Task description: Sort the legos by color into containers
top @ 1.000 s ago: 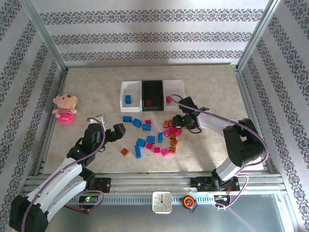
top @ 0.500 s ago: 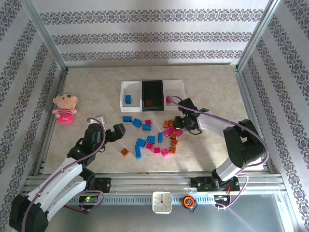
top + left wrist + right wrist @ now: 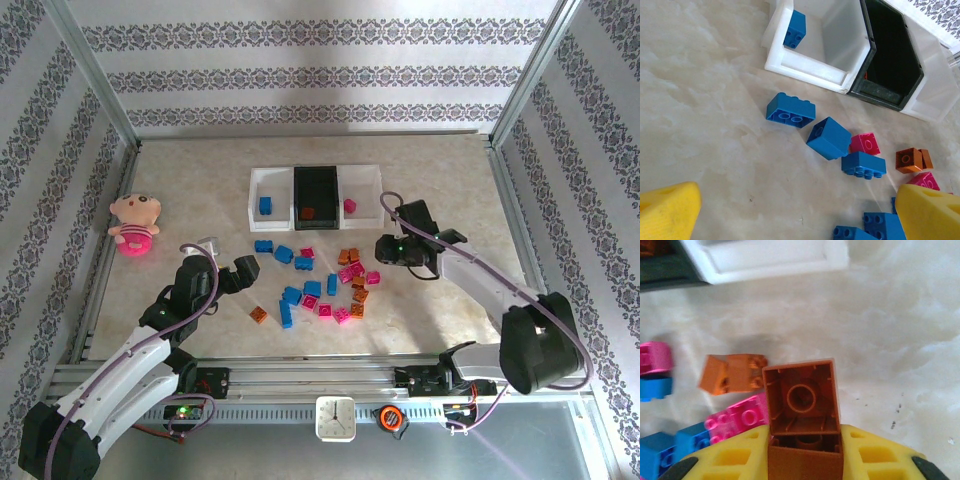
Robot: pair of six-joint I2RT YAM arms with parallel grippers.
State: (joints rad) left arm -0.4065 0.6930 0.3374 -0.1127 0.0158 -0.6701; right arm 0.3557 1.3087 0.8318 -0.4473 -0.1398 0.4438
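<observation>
Loose blue, pink and orange legos [image 3: 322,282] lie scattered in front of three containers: a white bin [image 3: 254,196] with a blue brick, a black bin [image 3: 316,172] with an orange one, and a white bin [image 3: 366,172] with a pink one. My right gripper [image 3: 387,249] hangs just right of the pile, shut on an orange brick [image 3: 802,405] whose hollow underside faces the wrist camera. My left gripper [image 3: 244,272] stands wide open left of the pile, its yellow fingers [image 3: 667,210] over bare table. Blue bricks [image 3: 790,111] and the white bin [image 3: 805,67] lie ahead of it.
A pink plush doll [image 3: 135,224] sits at the far left of the table. Metal frame posts and patterned walls enclose the table. More orange bricks [image 3: 732,372] and a pink one [image 3: 740,420] lie below the right gripper. Bare table stretches to the right of the bins.
My right gripper has shut on an orange brick at the pile's right edge and drawn away to the right with it. The left arm has not moved.
</observation>
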